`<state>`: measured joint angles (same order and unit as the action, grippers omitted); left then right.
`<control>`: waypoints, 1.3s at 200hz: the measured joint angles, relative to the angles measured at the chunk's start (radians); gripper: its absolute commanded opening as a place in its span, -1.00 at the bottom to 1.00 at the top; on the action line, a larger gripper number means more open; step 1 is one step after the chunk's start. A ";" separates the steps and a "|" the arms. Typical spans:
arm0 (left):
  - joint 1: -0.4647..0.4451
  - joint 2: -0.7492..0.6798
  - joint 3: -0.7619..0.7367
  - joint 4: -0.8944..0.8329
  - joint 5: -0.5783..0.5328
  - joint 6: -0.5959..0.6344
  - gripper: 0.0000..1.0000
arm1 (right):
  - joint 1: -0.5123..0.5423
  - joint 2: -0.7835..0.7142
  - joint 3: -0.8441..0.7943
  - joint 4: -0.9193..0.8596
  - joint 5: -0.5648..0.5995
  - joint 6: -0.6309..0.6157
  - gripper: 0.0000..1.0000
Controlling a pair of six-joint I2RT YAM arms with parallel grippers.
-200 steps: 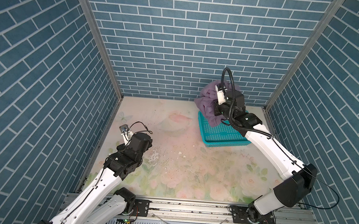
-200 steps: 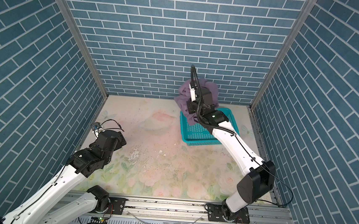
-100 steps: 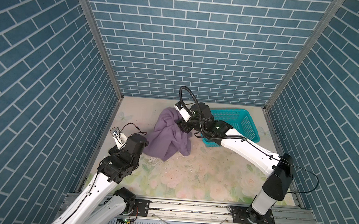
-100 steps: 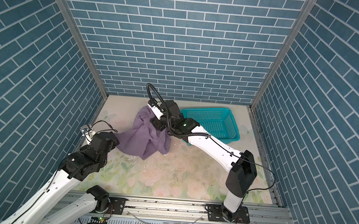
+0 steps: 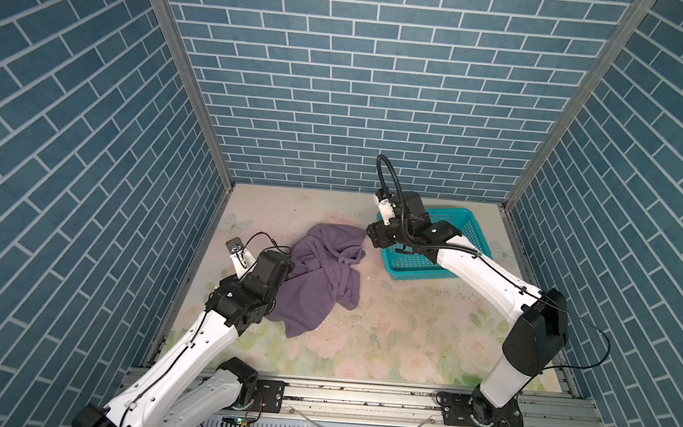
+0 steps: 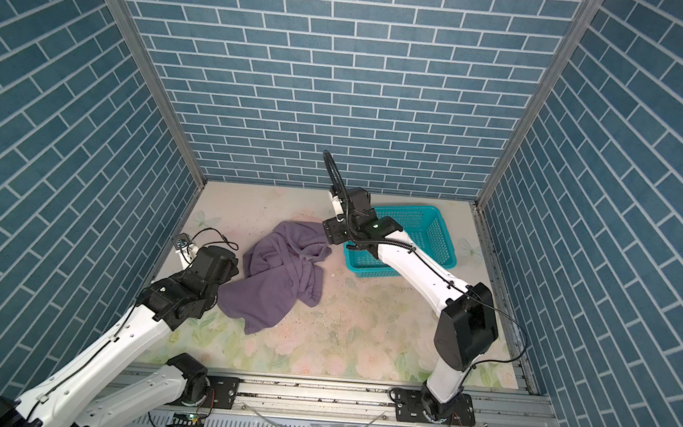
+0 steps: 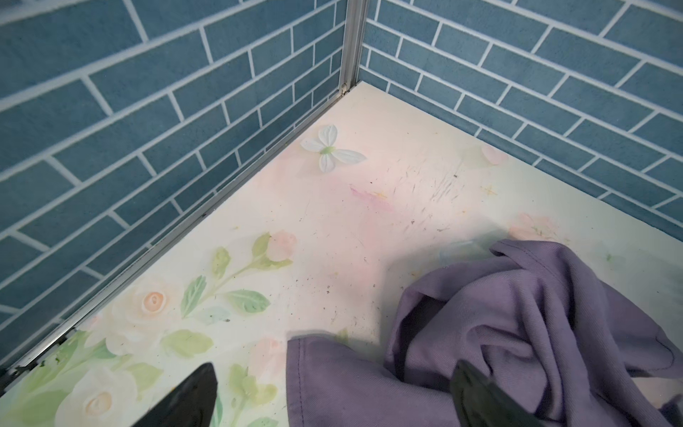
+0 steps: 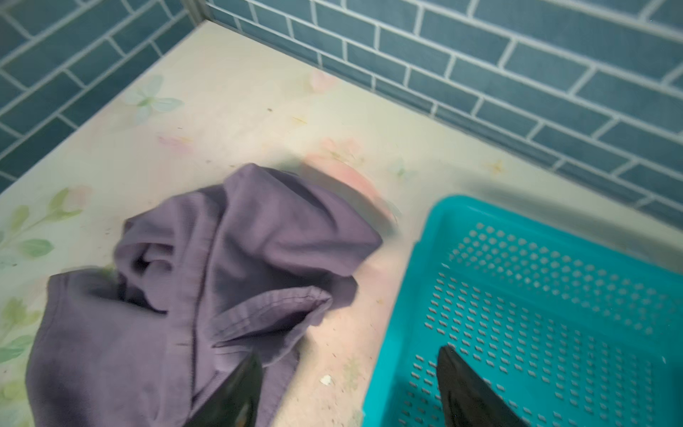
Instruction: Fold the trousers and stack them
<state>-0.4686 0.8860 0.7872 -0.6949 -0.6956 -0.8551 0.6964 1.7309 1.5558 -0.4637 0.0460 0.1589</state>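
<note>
One pair of trousers (image 5: 318, 279) is seen crumpled on the floral table (image 5: 405, 332), left of the teal basket (image 5: 418, 269) (not touching it). Jaws of the left gripper (image 7: 332, 392) are held wide apart over a fabric edge; jaws of the right gripper (image 8: 349, 373) are spread apart above the gap between cloth and basket.

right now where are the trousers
In both top views the trousers lie crumpled on the table, left of centre, just left of the teal basket and outside it.
</note>
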 measured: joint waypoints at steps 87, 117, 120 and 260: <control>0.003 0.096 0.011 0.054 0.086 0.015 0.99 | -0.021 0.175 -0.032 -0.119 -0.057 0.148 0.46; 0.006 0.093 0.008 0.054 0.099 0.015 0.99 | -0.022 0.200 -0.039 -0.132 -0.027 0.175 0.32; 0.006 0.091 0.008 0.052 0.099 0.015 0.99 | -0.023 0.200 -0.042 -0.131 -0.021 0.178 0.30; 0.012 0.017 -0.019 0.026 0.106 0.004 0.99 | -0.222 0.200 -0.091 -0.108 0.175 0.060 -0.50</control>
<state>-0.4564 0.9031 0.7677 -0.6693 -0.5896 -0.8513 0.4747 1.9308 1.4647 -0.5716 0.2211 0.2184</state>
